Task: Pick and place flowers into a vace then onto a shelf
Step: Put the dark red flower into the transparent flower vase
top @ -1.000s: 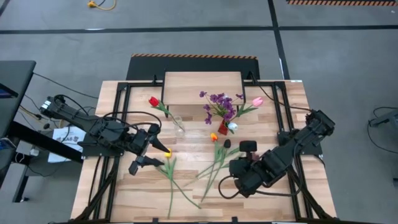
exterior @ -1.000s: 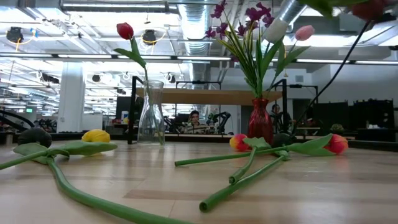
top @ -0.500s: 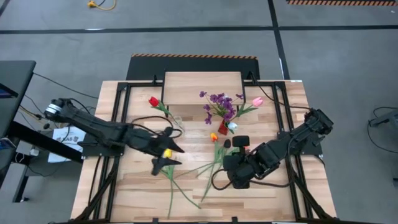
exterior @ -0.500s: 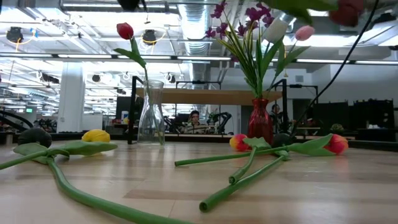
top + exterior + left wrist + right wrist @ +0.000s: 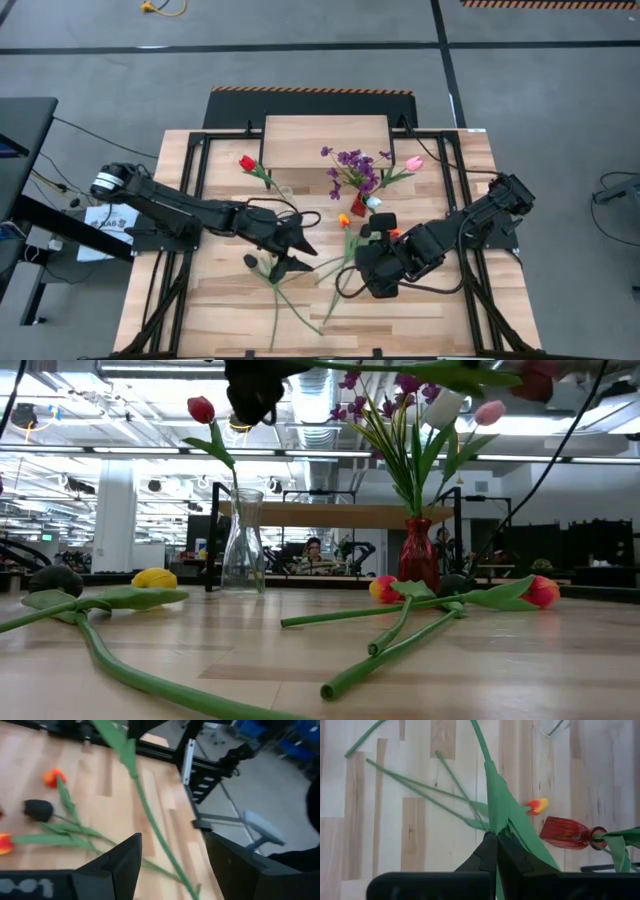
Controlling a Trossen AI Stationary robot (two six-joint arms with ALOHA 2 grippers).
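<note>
Right gripper (image 5: pixel 496 840) is fully closed, pinched on the stem and leaf of a green-stemmed tulip (image 5: pixel 496 795). It hangs above the bench's middle, slightly toward the right edge. From the right wrist view the stem runs forward from the fingertips, out over the boards.

Left gripper (image 5: pixel 172 852) stands part open with nothing between the fingers (image 5: pixel 122 857). It reaches in from the left edge toward the bench's middle. A green stem (image 5: pixel 150 827) crosses the gap ahead of it; contact cannot be told.

Loose flowers on the bench (image 5: pixel 440 315): a yellow tulip (image 5: pixel 154 578) with a long curving stem, a dark maroon head (image 5: pixel 55 580) beside it, and an orange tulip (image 5: pixel 344 220) near the middle. More green stems (image 5: pixel 340 275) lie crossed between the two arms.

A clear glass vase (image 5: pixel 243 555) stands upright toward the far edge, holding one red tulip (image 5: pixel 247 163). Beside it a red vase (image 5: pixel 418 554) holds the purple sprig (image 5: pixel 352 165), a pink tulip (image 5: pixel 414 162) and a white one (image 5: pixel 373 202).

The shelf (image 5: pixel 326 140), light plank top, sits at the far edge, centred, bare.

Bench top is pale wood slats on a black frame. Floor around it is grey concrete, cables at the left. The low view looks into a workshop with ceiling ducts and strip lights; a person (image 5: pixel 313 552) sits far back.
</note>
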